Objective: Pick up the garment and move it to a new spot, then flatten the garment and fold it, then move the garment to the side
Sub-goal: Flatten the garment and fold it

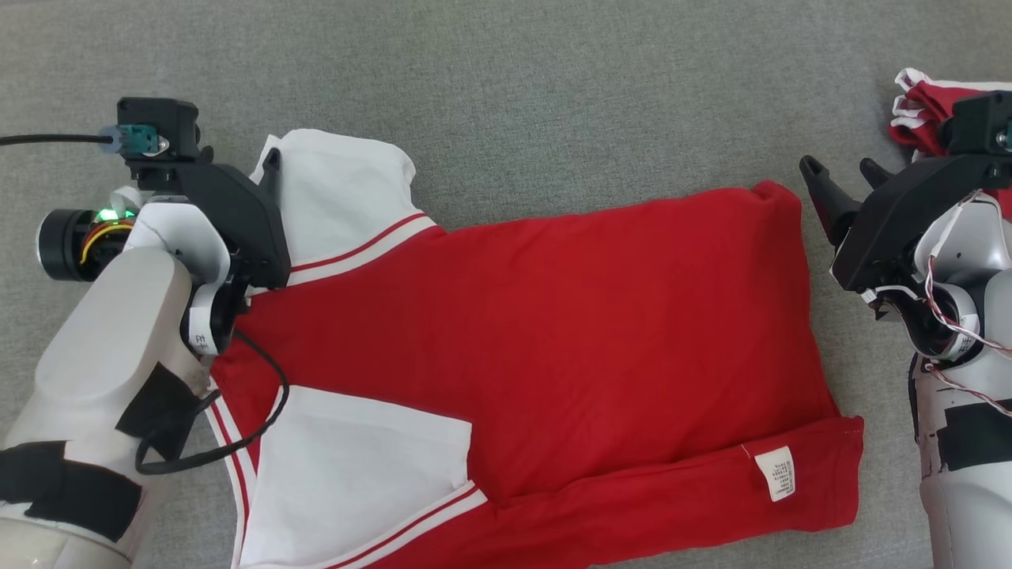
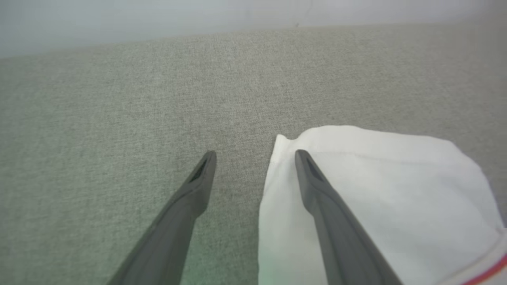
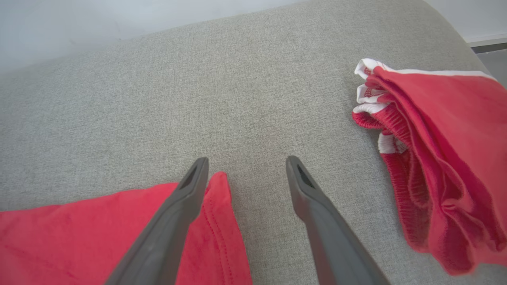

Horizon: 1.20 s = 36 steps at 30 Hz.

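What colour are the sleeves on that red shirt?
White, with a red stripe near the seam. The sleeves of the shirt show best in the head view.

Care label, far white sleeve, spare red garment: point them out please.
care label [image 1: 775, 472]: head view, middle of the tag.
far white sleeve [image 2: 396, 190]: left wrist view, its flat middle.
spare red garment [image 3: 447, 150]: right wrist view, bunched red folds.

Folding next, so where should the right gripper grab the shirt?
Probably the far hem corner, from the hem side: it lies flat and pointed beside the open right gripper, with bare cushion alongside for a finger to slide under.
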{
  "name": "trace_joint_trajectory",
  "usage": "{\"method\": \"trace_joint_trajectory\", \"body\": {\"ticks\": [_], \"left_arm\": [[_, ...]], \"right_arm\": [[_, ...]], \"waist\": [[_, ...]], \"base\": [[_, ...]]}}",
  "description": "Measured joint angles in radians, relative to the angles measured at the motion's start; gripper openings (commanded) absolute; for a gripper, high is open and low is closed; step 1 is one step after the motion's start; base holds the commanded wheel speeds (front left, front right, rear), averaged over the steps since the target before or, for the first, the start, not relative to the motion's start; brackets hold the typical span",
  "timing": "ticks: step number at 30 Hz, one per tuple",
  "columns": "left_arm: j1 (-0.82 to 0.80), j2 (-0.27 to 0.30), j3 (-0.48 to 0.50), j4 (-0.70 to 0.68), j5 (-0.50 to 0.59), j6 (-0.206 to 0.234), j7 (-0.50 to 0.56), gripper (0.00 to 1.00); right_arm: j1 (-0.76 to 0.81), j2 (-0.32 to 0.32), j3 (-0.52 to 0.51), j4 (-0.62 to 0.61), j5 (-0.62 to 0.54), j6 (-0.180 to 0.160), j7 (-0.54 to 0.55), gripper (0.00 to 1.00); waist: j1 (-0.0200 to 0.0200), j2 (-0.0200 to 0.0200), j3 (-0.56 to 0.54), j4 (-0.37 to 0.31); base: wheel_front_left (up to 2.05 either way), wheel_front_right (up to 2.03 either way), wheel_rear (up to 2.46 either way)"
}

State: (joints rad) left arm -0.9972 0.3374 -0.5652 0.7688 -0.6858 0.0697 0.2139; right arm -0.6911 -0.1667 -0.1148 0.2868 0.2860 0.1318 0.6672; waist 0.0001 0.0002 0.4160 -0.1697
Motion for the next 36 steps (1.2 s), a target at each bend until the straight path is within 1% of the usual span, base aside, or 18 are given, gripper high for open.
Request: {"method": "trace_joint_trajectory", "body": {"ticks": [6, 12, 21, 23, 27, 30, 36], "left_arm": [[-0.016, -0.01, 0.0, 0.016, 0.001, 0.001, -0.027, 1.0], [-0.017, -0.016, -0.03, 0.058, 0.007, -0.008, 0.014, 1.0], [-0.055, -0.005, -0.049, 0.092, 0.02, 0.0, 0.056, 1.0], [-0.064, -0.002, -0.05, 0.096, 0.015, -0.009, 0.077, 1.0], [-0.081, 0.01, -0.049, 0.088, -0.003, -0.042, 0.126, 1.0], [-0.09, 0.018, -0.051, 0.068, -0.011, -0.06, 0.161, 1.0], [-0.093, 0.031, -0.053, 0.028, -0.03, -0.071, 0.196, 1.0]], "right_arm": [[0.002, 0.0, 0.007, -0.001, 0.002, 0.0, -0.004, 1.0], [0.003, 0.004, 0.019, -0.007, 0.002, 0.0, -0.004, 1.0], [-0.01, 0.001, 0.042, -0.017, 0.0, 0.0, 0.016, 1.0], [-0.019, -0.007, 0.063, -0.01, -0.007, 0.0, 0.05, 1.0], [-0.032, -0.033, 0.091, -0.005, -0.03, 0.0, 0.127, 1.0], [-0.052, -0.048, 0.085, -0.013, -0.047, 0.0, 0.134, 1.0], [-0.057, -0.036, 0.092, 0.011, -0.039, 0.0, 0.162, 1.0]], "waist": [[-0.0001, 0.0, -0.002, -0.002], [-0.0001, -0.0001, -0.002, -0.015], [-0.0001, -0.0002, 0.02, -0.026], [-0.0001, -0.0002, 0.027, -0.028], [-0.0002, -0.0003, 0.042, -0.03], [-0.0002, -0.0002, 0.051, -0.026], [-0.0002, -0.0002, 0.059, -0.013]], "base": [[0.0, 0.0, 0.0], [0.0, 0.0, 0.0], [0.0, 0.0, 0.0], [0.0, 0.0, 0.0], [0.0, 0.0, 0.0], [0.0, 0.0, 0.0], [0.0, 0.0, 0.0]]}}
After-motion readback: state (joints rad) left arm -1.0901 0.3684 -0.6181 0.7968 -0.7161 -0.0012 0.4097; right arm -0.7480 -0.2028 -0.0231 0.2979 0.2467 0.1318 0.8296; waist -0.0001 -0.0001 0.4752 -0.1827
